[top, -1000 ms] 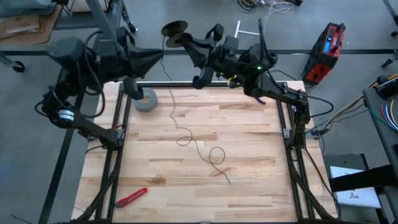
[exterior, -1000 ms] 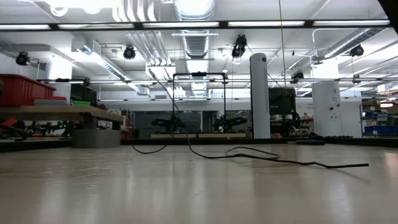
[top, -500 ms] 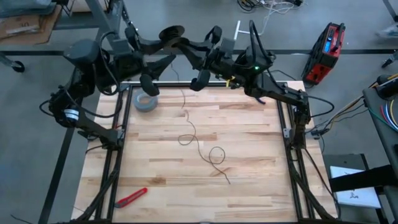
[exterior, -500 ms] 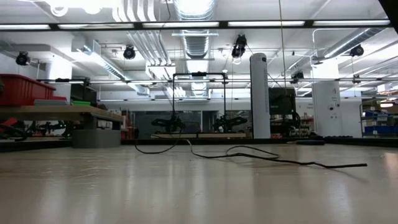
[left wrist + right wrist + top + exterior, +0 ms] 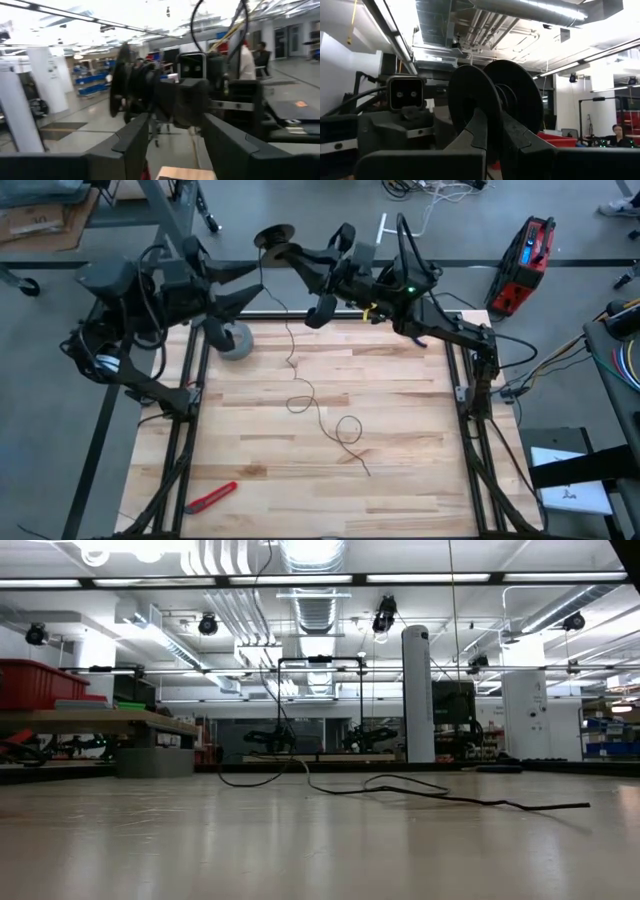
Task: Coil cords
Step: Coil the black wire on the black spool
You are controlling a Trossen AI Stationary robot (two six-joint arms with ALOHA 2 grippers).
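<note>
1. The right claw [image 5: 290, 248] is clamped on the reel [image 5: 272, 232] (a small black spool), held in the air beyond the desk's [image 5: 400, 430] far edge.
2. The cord [image 5: 300, 395] hangs from the reel and trails in loose loops across the desk.
3. The left claw [image 5: 245, 280] hovers just beside the reel, fingers spread wide and holding nothing.
4. A grey tape roll [image 5: 236, 341] lies near the far left corner.

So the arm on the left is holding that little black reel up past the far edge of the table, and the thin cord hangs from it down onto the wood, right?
Not quite: the right gripper holds the reel, as the right wrist view shows, its fingers clamped on the disc. The left gripper only points toward it, open. The rest is right: the thin cord hangs down onto the table.
</note>
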